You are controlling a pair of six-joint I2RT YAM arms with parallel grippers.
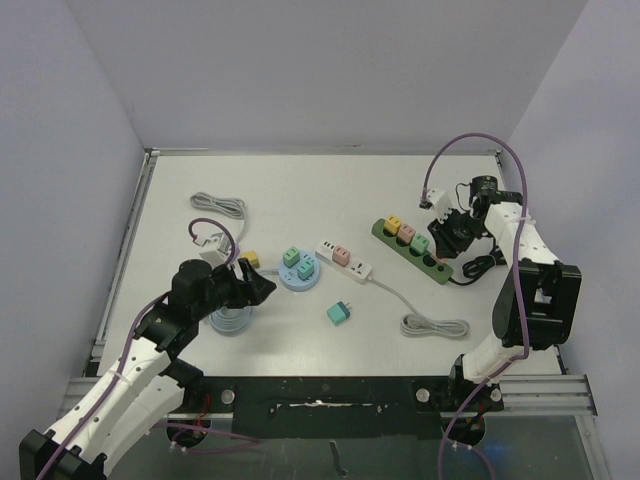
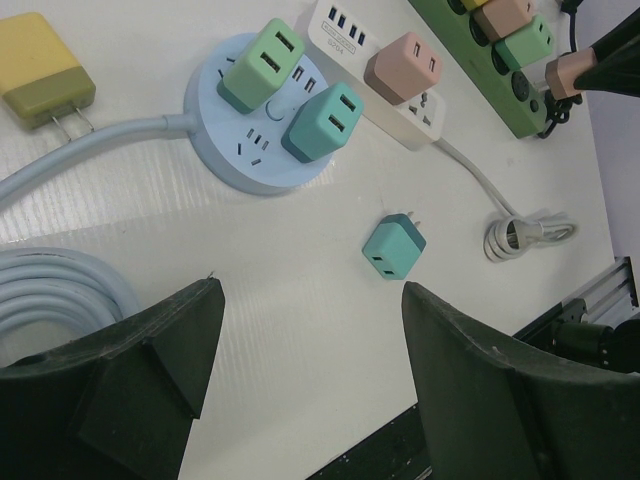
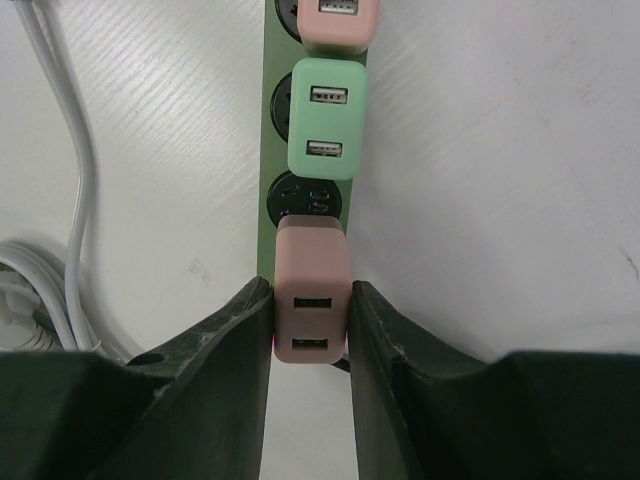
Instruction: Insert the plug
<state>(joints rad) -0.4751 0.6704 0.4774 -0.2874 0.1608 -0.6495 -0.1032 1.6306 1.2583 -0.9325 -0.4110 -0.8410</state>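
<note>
The tabletop (image 1: pixel 300 190) is seen from above, with both arms based at its near edge. Toward the right edge, a green power strip (image 3: pixel 270 140) is laid diagonally, and yellow, pink and mint adapters are already seated along it. At the middle of the tabletop a white power strip (image 1: pixel 345 258) is placed, with one pink adapter in it, and just to its left a round blue socket hub (image 1: pixel 298 272) is found, carrying two green adapters. A grey-blue coiled cable (image 1: pixel 230 320) is gathered near the left edge, under the left arm.

The left fingers (image 2: pixel 205 310) are spread wide over bare tabletop beside that coil, and nothing is held between them. The right fingers (image 3: pixel 258 310) are closed narrowly on a pink plug (image 3: pixel 312 300), which is held over the near end of the green power strip, just beside an open round socket (whether its prongs are seated cannot be told). A loose teal plug (image 1: pixel 340 313) is left lying toward the near edge, and a yellow plug (image 2: pixel 40 65) lies left of the hub.
</note>
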